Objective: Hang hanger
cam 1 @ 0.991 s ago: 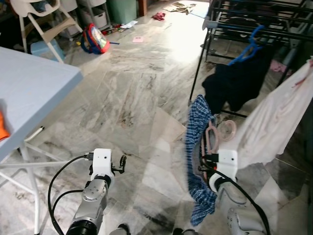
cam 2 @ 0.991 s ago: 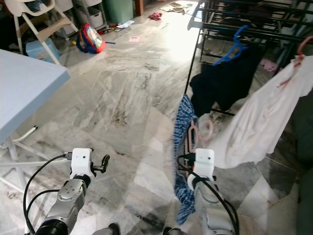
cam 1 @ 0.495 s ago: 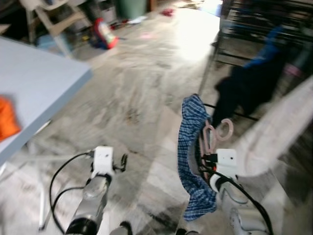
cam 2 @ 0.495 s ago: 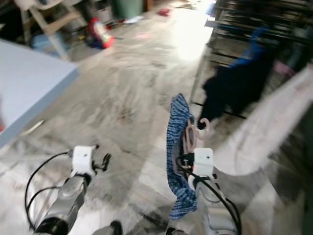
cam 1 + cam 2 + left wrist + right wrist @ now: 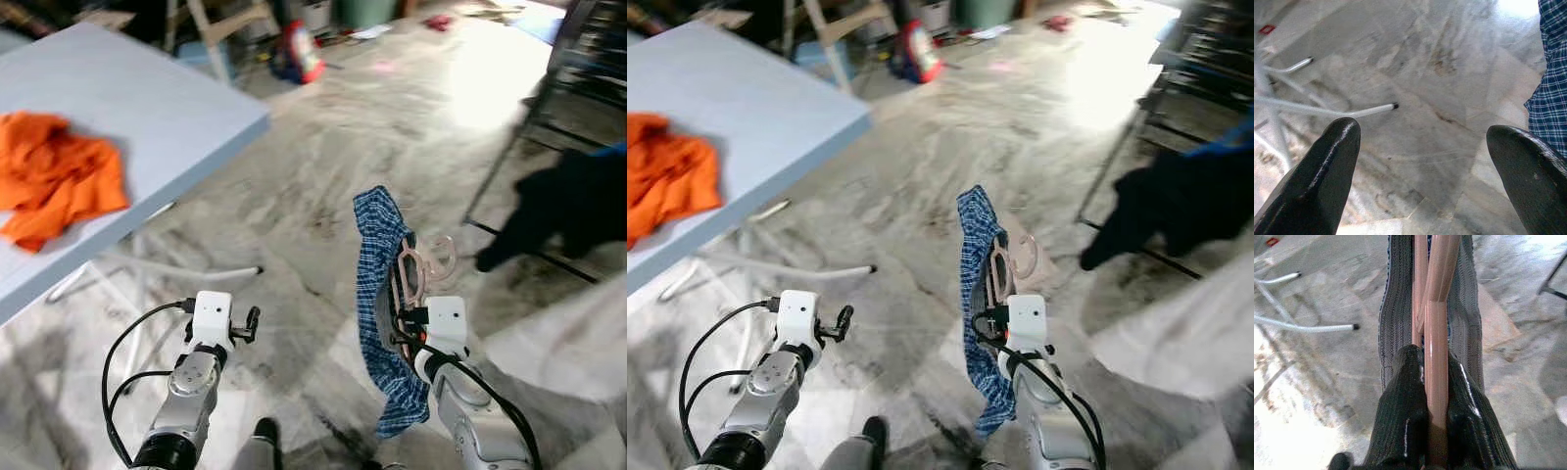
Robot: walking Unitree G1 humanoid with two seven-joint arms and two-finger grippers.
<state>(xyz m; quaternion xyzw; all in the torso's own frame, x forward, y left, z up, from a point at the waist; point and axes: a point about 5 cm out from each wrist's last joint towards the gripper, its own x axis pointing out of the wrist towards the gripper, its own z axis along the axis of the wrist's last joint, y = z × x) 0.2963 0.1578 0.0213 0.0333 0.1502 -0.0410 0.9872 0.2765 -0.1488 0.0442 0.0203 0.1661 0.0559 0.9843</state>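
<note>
Up at two o'clock from the right claw, a black drying rack is seen; the pink plastic hanger, draped with blue checked cloth, is clamped upright there. The left claw is held apart, empty.

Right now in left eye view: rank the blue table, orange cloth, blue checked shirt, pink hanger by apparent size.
1. Blue table, largest, though cut off by the frame.
2. Orange cloth.
3. Blue checked shirt; close to the cloth, and nearer the camera, so unsure.
4. Pink hanger, held by the right tool.
</note>
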